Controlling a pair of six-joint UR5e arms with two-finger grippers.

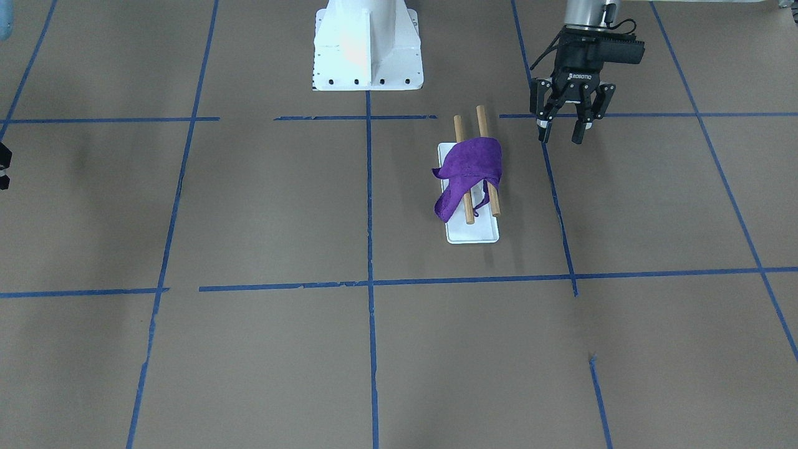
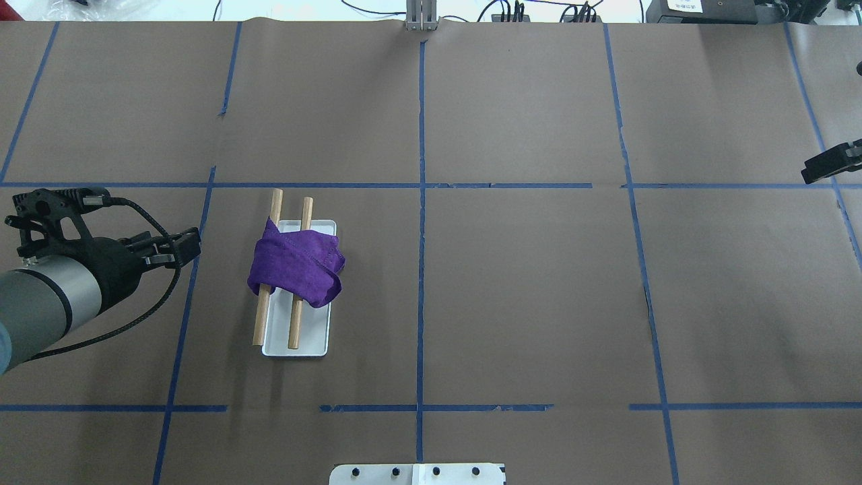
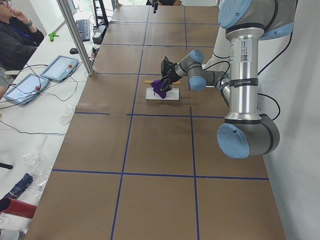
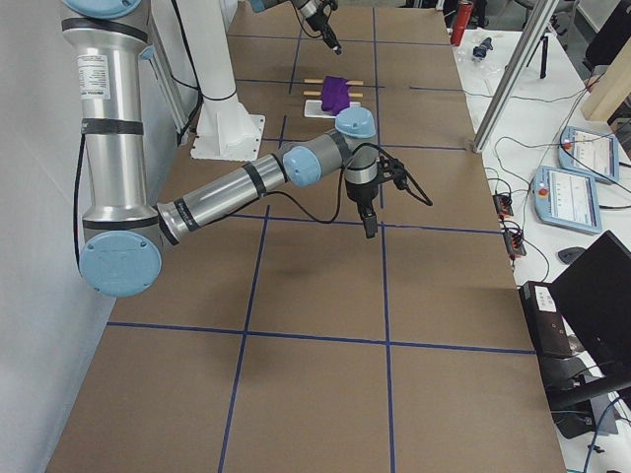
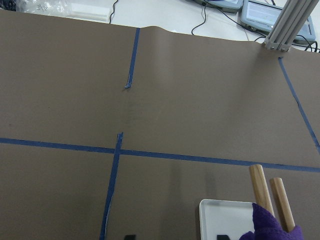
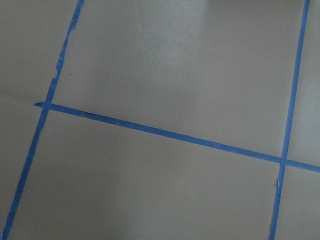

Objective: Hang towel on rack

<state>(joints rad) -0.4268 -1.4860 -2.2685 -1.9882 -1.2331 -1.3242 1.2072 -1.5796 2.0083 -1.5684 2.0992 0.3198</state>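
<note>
Purple crumpled cloth towel (image 1: 471, 168) noted draped across both brown wooden dowel rods of small white-based rack (image 1: 474, 232), one end hanging below the rods. Rack standing on brown paper-covered surface (image 1: 249, 206). Left claw (image 1: 561, 134) released, fingers spread, empty, near rack, clear of towel. Right claw (image 4: 371, 227) well apart; empty, whether open or closed cannot be told.
</note>
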